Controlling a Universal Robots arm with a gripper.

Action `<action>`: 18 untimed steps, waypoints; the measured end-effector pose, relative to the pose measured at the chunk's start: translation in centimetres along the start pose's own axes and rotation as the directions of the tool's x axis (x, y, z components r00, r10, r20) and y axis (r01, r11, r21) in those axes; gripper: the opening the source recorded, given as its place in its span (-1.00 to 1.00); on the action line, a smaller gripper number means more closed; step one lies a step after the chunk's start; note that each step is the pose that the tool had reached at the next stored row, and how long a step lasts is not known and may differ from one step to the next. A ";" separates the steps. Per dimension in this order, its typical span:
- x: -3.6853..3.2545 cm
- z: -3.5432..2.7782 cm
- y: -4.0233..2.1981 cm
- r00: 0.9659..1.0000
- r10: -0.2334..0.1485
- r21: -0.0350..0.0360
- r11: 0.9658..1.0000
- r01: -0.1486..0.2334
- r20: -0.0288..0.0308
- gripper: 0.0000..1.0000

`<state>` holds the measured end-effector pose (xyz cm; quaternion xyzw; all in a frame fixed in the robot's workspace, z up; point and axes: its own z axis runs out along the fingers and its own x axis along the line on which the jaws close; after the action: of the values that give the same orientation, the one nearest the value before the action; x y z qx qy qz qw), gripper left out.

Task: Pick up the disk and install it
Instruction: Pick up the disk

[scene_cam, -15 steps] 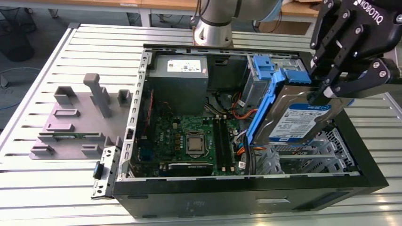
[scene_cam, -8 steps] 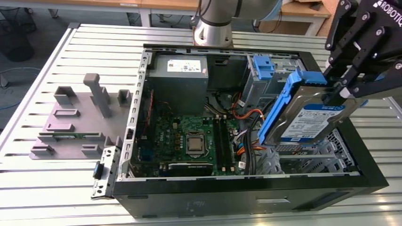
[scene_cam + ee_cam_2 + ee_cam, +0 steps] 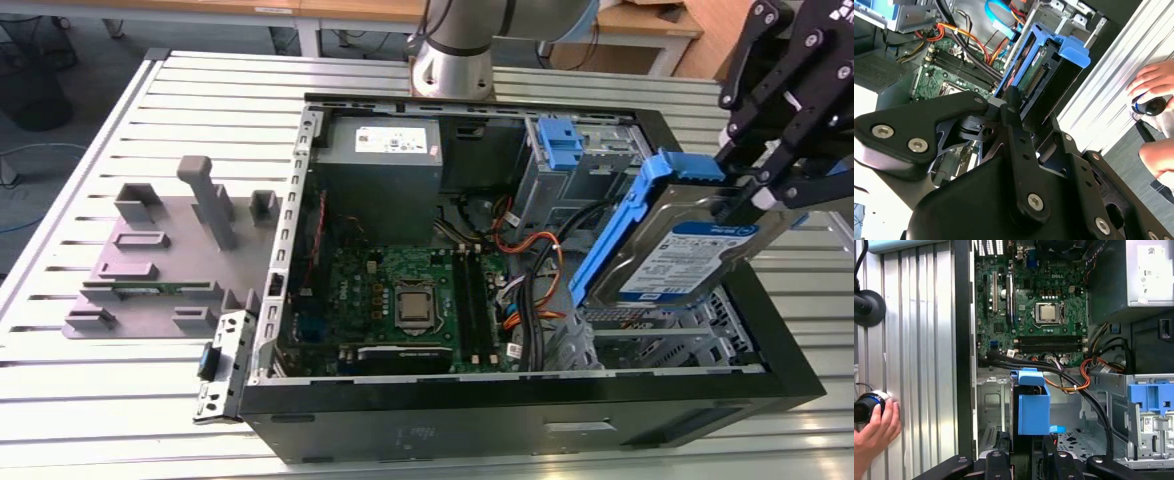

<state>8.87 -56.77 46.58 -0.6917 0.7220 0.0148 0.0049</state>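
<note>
Disk is clamped in the gripper, which is closed tight on its upper end. It hangs tilted above the metal drive cage at the exterior view's right of the open PC case, blue carrier frame facing the motherboard. I figure that's to line it up with the bay and stay off the orange cables. White and blue label on the drive, white sticker on the power supply, but I can't read either.

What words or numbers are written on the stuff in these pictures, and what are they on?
White and blue label on the disk: print too small to read.
White sticker on the power-supply box: too blurred to read.
Other tiny markings on the green board: too small to read.
So only "DELL" on the green board can be quoted.
</note>
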 end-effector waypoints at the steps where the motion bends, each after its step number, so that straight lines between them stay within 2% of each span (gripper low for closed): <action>1: -0.01 0.01 -0.23 1.000 0.000 0.000 1.000 0.000 0.000 -0.31; 7: -0.06 0.09 -1.52 1.000 0.000 0.000 1.000 0.000 -0.001 -0.31; 10: -0.08 0.19 -1.97 1.000 0.000 0.000 1.000 0.000 -0.002 -0.31; 14: -0.07 0.40 -2.05 1.000 -0.011 0.000 1.000 0.011 -0.003 -0.31; 18: -0.04 0.48 -2.06 0.998 -0.056 -0.002 0.998 0.056 -0.003 -0.31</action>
<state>10.92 -56.80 46.06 -0.7118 0.7023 0.0140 0.0035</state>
